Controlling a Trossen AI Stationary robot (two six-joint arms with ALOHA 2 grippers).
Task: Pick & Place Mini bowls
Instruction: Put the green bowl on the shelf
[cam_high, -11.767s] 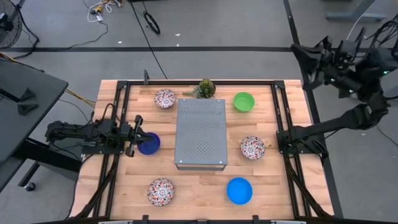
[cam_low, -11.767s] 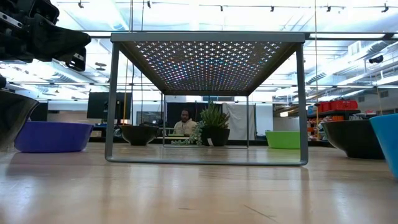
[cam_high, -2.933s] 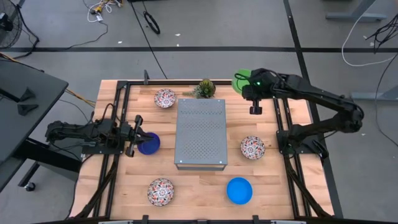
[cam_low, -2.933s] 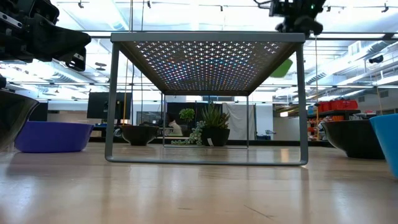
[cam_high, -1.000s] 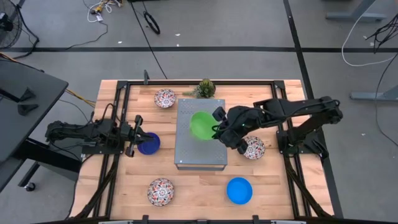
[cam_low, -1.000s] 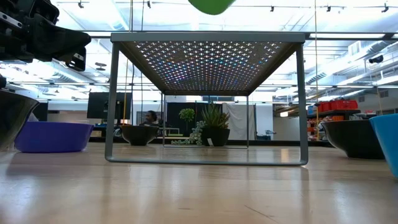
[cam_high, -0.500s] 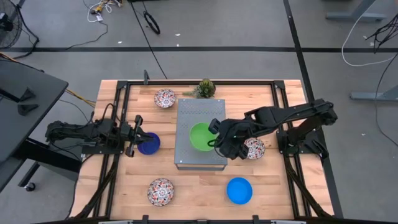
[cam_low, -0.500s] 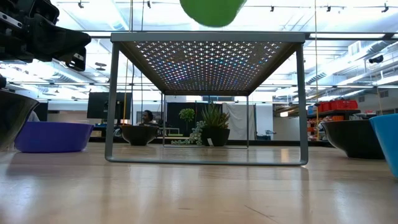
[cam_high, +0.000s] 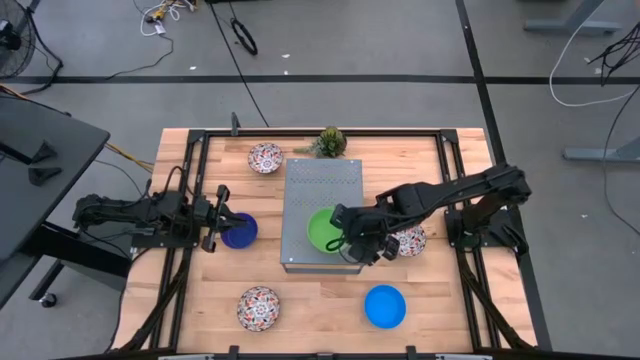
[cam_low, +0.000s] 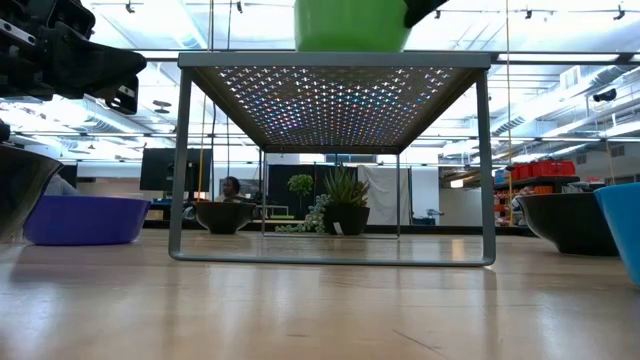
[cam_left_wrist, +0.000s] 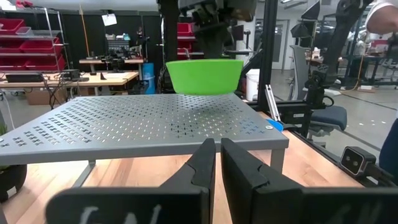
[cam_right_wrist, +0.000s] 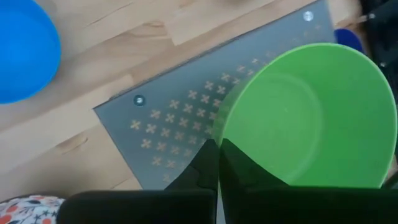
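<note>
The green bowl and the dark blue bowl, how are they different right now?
The green bowl is gripped at its rim by the shut right tool, at the top of the grey perforated box; whether it has touched down is unclear. The dark blue bowl sits on the wooden table, beside the box, with the left tool held well above it. Both are small, round, upright and plain-coloured.

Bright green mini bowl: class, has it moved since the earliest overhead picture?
Yes. The bright green mini bowl left the table's far right corner and now sits over the grey perforated metal box, gripped by the right tool.
</note>
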